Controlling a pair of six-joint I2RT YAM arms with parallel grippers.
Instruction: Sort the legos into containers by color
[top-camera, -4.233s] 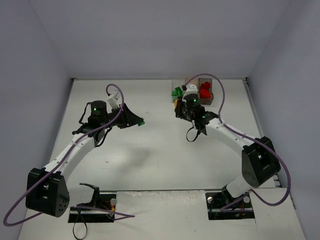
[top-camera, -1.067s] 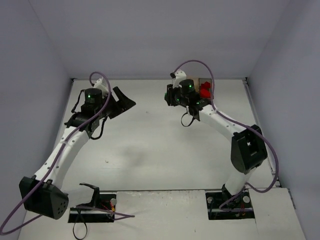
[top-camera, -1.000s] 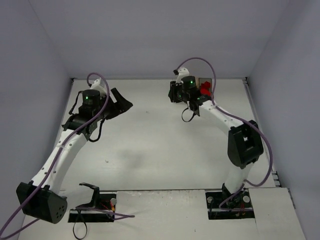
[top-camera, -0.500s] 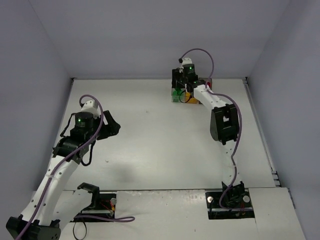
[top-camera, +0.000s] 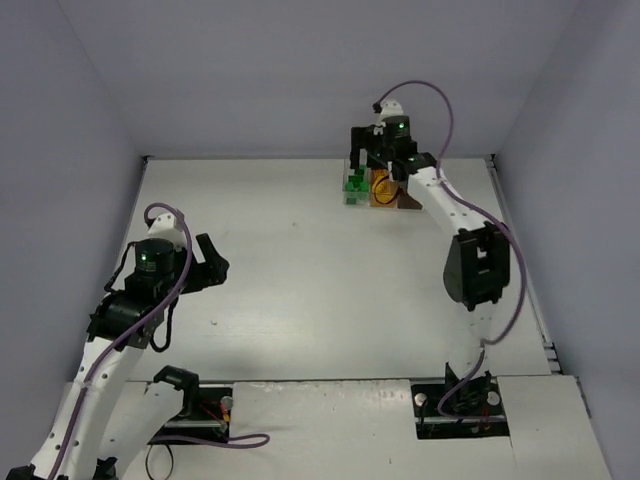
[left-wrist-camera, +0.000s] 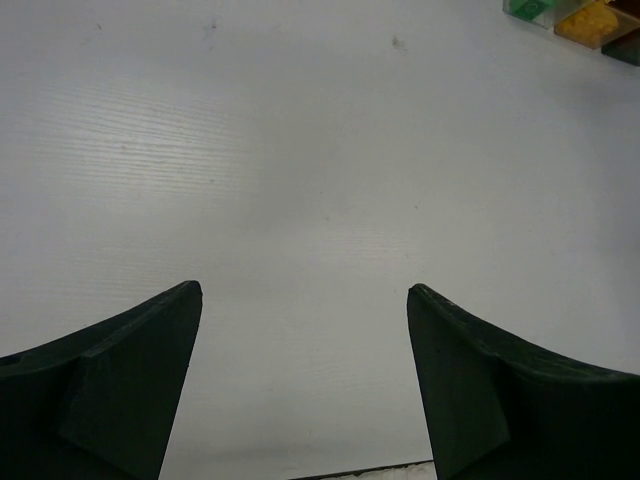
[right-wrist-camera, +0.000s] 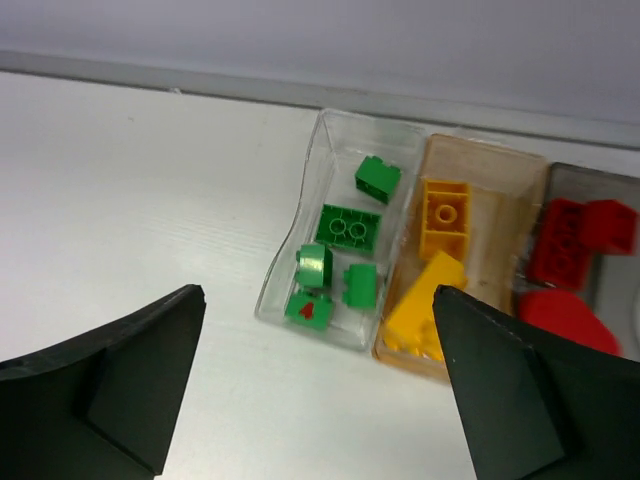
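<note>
The containers stand in a row at the table's back edge (top-camera: 378, 188). In the right wrist view the clear container (right-wrist-camera: 300, 225) holds several green legos (right-wrist-camera: 347, 226). The orange-tinted one (right-wrist-camera: 500, 215) holds several yellow bricks (right-wrist-camera: 444, 216), and the dark one (right-wrist-camera: 575, 180) holds red bricks (right-wrist-camera: 570, 240). My right gripper (right-wrist-camera: 320, 292) (top-camera: 362, 150) hovers open above the clear container's near end, holding nothing. My left gripper (left-wrist-camera: 303, 288) (top-camera: 210, 262) is open over bare table at the near left, far from the containers (left-wrist-camera: 575, 15).
The back wall runs just behind the containers (right-wrist-camera: 300, 40). The white table (top-camera: 300, 280) shows only faint specks. Purple cables loop over both arms (top-camera: 440, 110).
My right arm has stretched toward the back wall and its jaws have opened wide above the containers. My left arm has pulled back toward the near left, empty.
</note>
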